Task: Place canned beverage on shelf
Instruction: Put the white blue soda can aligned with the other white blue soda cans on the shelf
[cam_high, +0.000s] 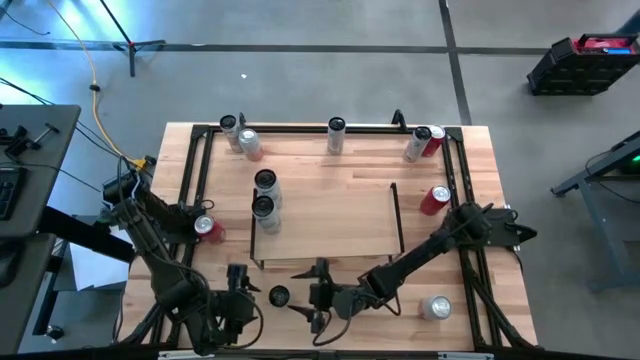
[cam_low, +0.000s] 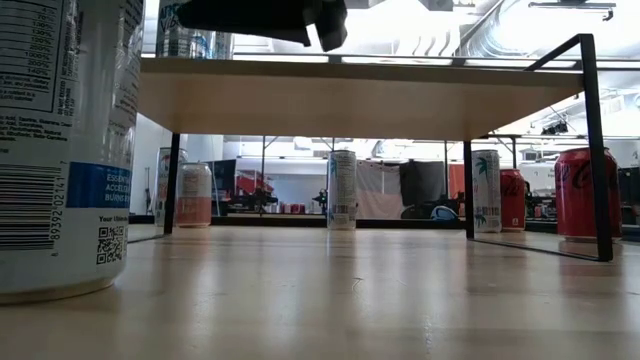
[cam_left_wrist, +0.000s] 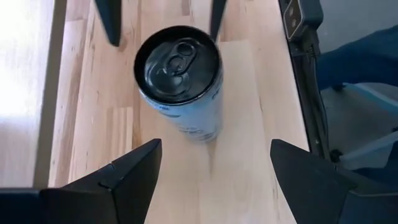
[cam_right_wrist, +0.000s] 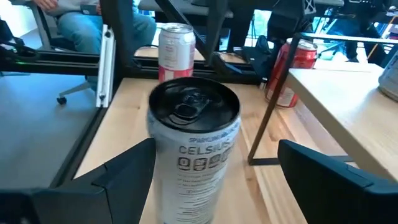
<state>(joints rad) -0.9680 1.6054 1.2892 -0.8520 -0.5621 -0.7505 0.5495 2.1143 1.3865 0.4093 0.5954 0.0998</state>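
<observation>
Black-topped and silver-white, the can (cam_right_wrist: 194, 149) stands upright on the table's near edge, not yet on the shelf (cam_high: 340, 225). It sits between the two grippers, which face it from opposite sides. The right gripper (cam_right_wrist: 217, 148) has its fingers spread wide, and the can looks to be just ahead of the tips, roughly centred in the gap. I cannot tell whether either finger touches it. The left gripper (cam_left_wrist: 214, 149) is slightly less spread and empty, with the can a little further ahead of its fingers.

The step in hand is the approach, since nothing is grasped. The next move probably falls to the right gripper: ease forward until the fingers flank the can's body, close on it, lift, and carry it away from the table edge onto the shelf.

The can is a tall, slim aluminium cylinder with a smooth printed wall. It is likely slippery and easy to tip if nudged off-centre, so a square mid-height grip is best. The shelf is a flat, pale wood board on thin black wire end frames, and two cans already stand at one end. The free stretch beyond them is the place to aim for.
</observation>
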